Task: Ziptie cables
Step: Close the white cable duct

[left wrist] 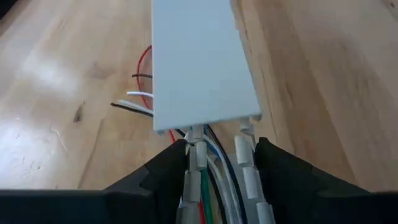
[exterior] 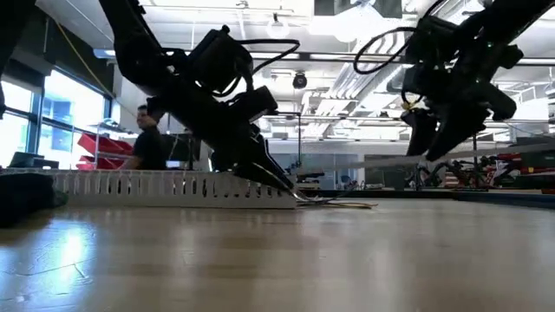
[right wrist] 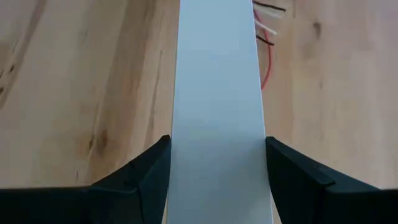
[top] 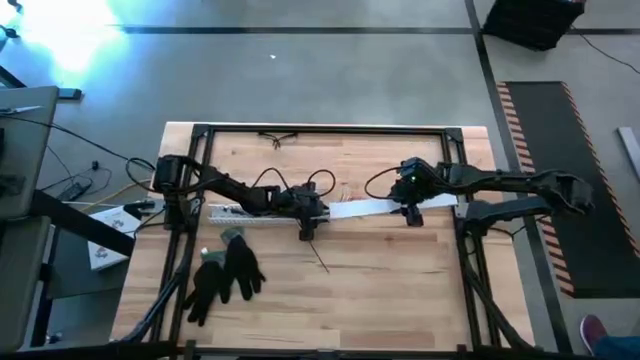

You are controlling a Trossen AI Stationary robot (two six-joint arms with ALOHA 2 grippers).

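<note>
Wooden table (top: 380, 280): left end effector (left wrist: 217, 165) grips slotted channel (exterior: 173, 186) holding cables (left wrist: 208, 180); right end effector (right wrist: 217, 165) clamps flat white cover (right wrist: 217, 93).

Both arms reach inward from the tabletop's sides and meet near its middle. The left arm slants down steeply, its left end effector (top: 308, 212) low at the surface; in its wrist view the two fingers (left wrist: 163, 177) stand apart, closed in against what lies between them. The right arm stretches in from the right edge, elbow bent, wrist held higher. The right end effector (top: 412, 212) points down, its fingers (right wrist: 144, 174) spread to either side of what they clamp.
</note>
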